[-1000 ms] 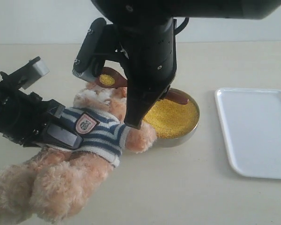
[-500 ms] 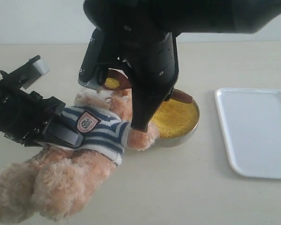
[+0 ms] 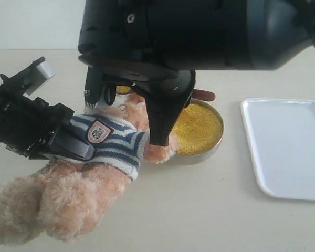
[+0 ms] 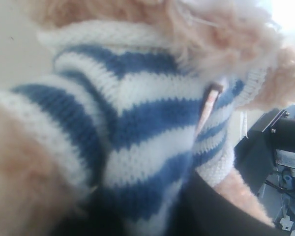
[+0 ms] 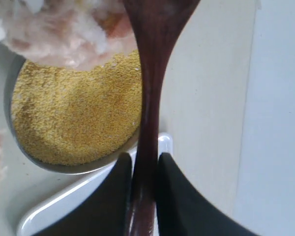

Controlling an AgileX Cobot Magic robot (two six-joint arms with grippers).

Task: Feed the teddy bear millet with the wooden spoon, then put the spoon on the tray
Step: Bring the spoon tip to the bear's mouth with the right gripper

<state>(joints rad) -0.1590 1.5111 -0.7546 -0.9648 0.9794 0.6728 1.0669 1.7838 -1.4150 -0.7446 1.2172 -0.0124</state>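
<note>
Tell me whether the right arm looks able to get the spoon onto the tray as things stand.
Probably yes. The right hand grips the wooden spoon by its handle. The tray lies on that arm's side, just past the bowl of millet, with nothing standing between.

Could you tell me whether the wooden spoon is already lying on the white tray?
No, the dark reddish-brown wooden spoon is clamped by its handle between the right gripper's jaws, off the flat white rectangular tray.
</note>
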